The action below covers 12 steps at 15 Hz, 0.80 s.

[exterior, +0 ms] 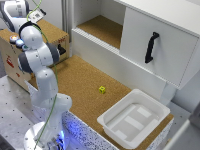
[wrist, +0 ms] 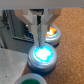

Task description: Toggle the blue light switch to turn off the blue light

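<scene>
Blue switch is seen in both views, lit, between the red button and green button, all three in a row. Gripper is held just above it with fingers drawn together, nothing grasped. The cap is judged rigid and glossy, to be pressed at its centre, not gripped. In the exterior view, the blue switch is at the upper left beside the arm; a yellow cube and white tray are shown on the cork tabletop.

You see a cork-topped counter carrying a small yellow cube near its middle and a white plastic tray, seemingly empty, at one end.
</scene>
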Each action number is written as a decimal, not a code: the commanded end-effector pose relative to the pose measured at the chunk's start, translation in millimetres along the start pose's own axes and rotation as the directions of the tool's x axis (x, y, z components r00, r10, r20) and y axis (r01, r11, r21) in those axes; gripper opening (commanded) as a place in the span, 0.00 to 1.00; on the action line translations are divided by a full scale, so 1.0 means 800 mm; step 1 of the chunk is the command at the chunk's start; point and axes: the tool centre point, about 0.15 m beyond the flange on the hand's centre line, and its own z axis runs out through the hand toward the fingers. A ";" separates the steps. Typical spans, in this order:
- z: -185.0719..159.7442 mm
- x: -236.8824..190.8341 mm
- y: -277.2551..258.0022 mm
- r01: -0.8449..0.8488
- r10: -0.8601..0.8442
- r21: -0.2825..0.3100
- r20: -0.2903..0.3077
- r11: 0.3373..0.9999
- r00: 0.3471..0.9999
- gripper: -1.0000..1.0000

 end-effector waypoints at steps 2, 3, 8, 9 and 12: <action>0.042 0.025 0.028 -0.037 0.037 0.015 -0.018 0.999 0.999 0.00; 0.047 0.026 0.025 -0.040 0.040 0.021 -0.014 0.999 0.999 0.00; 0.074 0.019 0.013 -0.040 0.038 0.063 0.026 0.997 0.999 0.00; 0.084 0.021 0.014 -0.042 0.040 0.071 0.030 0.997 0.999 0.00; 0.107 0.032 0.021 -0.051 0.049 0.047 0.040 0.998 0.998 0.00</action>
